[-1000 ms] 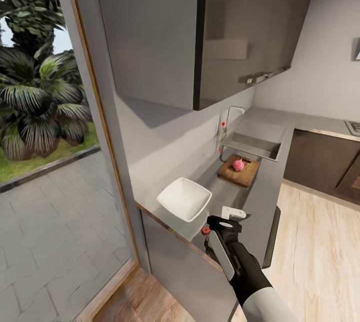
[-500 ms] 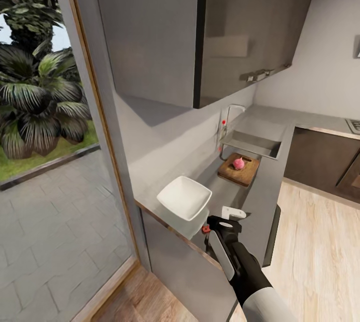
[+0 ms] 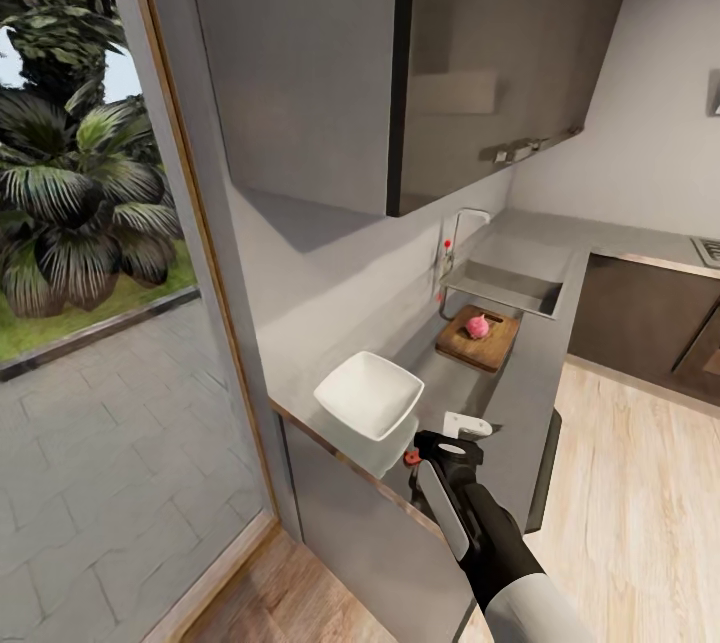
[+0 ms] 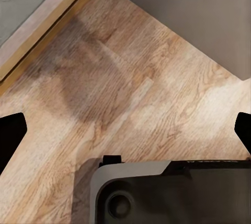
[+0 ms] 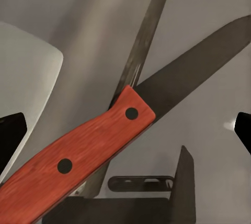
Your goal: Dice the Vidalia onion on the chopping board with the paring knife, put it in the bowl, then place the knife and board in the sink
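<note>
The pinkish Vidalia onion [image 3: 478, 326] rests on the brown chopping board [image 3: 480, 343], which lies on the grey countertop [image 3: 520, 373] just in front of the sink [image 3: 505, 289]. Nearer me stands the white bowl [image 3: 368, 395]. My right gripper [image 3: 442, 441] hovers over the counter edge beside the bowl, above the paring knife [image 3: 411, 460]. In the right wrist view the knife's red handle [image 5: 78, 156] and dark blade [image 5: 193, 72] lie on the counter between the wide-apart fingers of the open right gripper [image 5: 125, 130], next to the bowl [image 5: 26, 78]. My left gripper [image 4: 125, 132] hangs open over the wooden floor.
A dark wall cabinet [image 3: 480, 53] hangs over the counter. A glass door [image 3: 100, 323] with a wooden frame stands to the left. A chrome faucet [image 3: 455, 233] rises behind the sink. Dark base cabinets [image 3: 640, 323] line the right wall beyond the wooden floor [image 3: 620, 503].
The head view has shifted very slightly since a second ago. The right gripper, knife, bowl, board and onion keep their places.
</note>
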`<state>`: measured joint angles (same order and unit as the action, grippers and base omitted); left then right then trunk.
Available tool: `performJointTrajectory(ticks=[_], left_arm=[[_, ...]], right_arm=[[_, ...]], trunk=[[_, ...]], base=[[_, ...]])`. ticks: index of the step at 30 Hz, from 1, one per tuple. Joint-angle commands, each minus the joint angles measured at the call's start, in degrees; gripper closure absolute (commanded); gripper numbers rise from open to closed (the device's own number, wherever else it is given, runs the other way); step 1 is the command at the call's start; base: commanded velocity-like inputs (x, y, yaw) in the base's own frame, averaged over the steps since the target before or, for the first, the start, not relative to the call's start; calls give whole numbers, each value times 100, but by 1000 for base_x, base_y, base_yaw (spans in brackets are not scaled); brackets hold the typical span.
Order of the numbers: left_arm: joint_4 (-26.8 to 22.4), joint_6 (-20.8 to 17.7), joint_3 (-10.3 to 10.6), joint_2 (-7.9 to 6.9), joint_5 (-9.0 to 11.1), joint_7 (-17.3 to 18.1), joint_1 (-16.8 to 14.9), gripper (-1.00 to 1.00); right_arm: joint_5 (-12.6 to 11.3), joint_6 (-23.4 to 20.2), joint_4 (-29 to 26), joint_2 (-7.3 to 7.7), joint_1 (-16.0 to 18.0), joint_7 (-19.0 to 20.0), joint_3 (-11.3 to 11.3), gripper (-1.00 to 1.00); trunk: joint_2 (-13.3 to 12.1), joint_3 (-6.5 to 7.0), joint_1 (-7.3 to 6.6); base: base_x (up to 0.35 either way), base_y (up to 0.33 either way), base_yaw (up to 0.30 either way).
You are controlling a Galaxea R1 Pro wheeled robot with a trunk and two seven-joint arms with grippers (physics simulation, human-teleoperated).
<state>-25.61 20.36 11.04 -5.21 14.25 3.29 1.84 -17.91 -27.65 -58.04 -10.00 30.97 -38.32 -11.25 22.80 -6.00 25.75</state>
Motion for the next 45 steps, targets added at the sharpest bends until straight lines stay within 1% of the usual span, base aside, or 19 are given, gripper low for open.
performJointTrajectory(ticks=[1, 23, 45], left_arm=[[-7, 8, 32, -6, 61, 12, 0, -100], [-5, 11, 34, -6, 61, 10, 0, -100], [-5, 7, 32, -6, 61, 9, 0, -100]], right_arm=[[-37, -21, -6, 0, 5, -43, -9, -100], [-37, -21, -6, 0, 5, -44, -9, -100], [-37, -21, -6, 0, 5, -44, -9, -100]], trunk=[[12, -11, 4], [12, -13, 4], [12, -135, 4]], base=[[0, 0, 0], [23, 40, 0], [0, 0, 0]])
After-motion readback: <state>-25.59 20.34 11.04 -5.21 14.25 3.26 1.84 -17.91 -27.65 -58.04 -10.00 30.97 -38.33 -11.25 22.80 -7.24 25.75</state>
